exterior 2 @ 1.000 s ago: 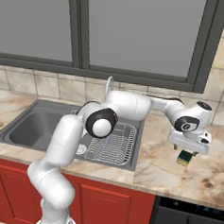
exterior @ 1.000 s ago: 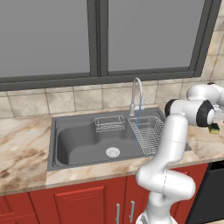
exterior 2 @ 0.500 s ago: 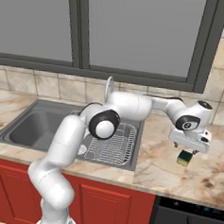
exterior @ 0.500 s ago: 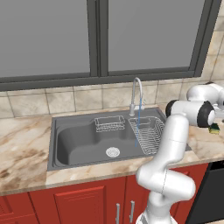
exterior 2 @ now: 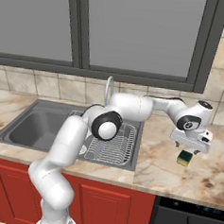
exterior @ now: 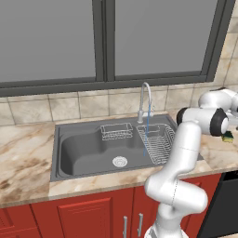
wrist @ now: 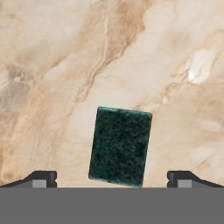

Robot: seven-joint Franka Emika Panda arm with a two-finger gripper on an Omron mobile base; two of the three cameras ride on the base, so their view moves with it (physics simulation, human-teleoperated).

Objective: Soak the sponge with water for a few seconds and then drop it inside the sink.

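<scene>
The sponge lies flat on the marble counter with its dark green scrub side up, right of the sink. From the right base view its yellow edge shows on the sponge. My gripper hangs just above it, pointing down, jaws open and straddling the sponge without touching it. In the hand view the gripper has a fingertip on either side, well clear of the sponge's edges. A thin stream of water runs from the chrome faucet into the basin. The sponge peeks out behind my arm.
A wire dish rack fills the sink's right part, and a small wire basket hangs at its back. The tiled wall and window rise behind. A dark appliance top sits below the counter edge on the right.
</scene>
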